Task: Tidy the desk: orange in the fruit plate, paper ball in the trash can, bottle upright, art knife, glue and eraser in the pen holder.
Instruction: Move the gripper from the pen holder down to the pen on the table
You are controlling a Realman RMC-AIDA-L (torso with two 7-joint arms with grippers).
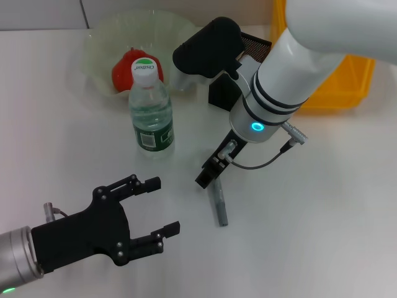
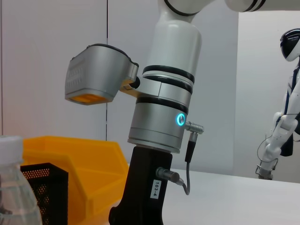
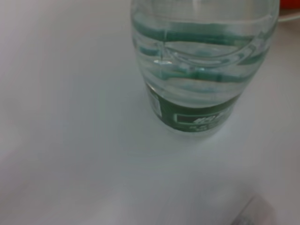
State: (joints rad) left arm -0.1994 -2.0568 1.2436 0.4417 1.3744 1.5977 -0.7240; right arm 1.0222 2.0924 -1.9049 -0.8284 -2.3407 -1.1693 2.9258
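I see the left gripper hovering over the desk, jaws spread. The bottle stands upright before the fruit plate (something red inside). The right gripper touches the grey art knife; jaws, cannot tell.

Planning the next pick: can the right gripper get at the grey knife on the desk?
Probably yes. The right gripper is right at the top end of the art knife, which lies alone on bare desk; the bottle stands off to the side.
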